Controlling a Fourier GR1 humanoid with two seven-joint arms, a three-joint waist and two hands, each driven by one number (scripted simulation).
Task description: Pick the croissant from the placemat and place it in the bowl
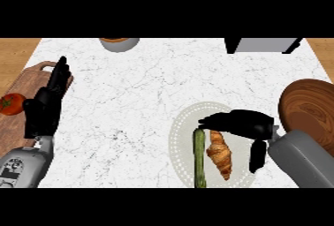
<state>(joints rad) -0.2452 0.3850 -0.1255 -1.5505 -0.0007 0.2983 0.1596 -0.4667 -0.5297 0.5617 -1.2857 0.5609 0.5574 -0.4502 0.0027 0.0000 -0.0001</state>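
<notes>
Lower right of frame, the right hand [243,123] curls its fingers over the croissant [220,154] on the placemat [186,123], seemingly not yet clamped; the left hand [44,106] rests at left, fingers straight.

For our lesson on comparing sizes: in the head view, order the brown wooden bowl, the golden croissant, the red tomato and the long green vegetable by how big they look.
Largest to smallest:
1. Brown wooden bowl, though cut off by the view's edge.
2. Long green vegetable and golden croissant: too alike to rank.
3. Red tomato, partly cut off.
</notes>
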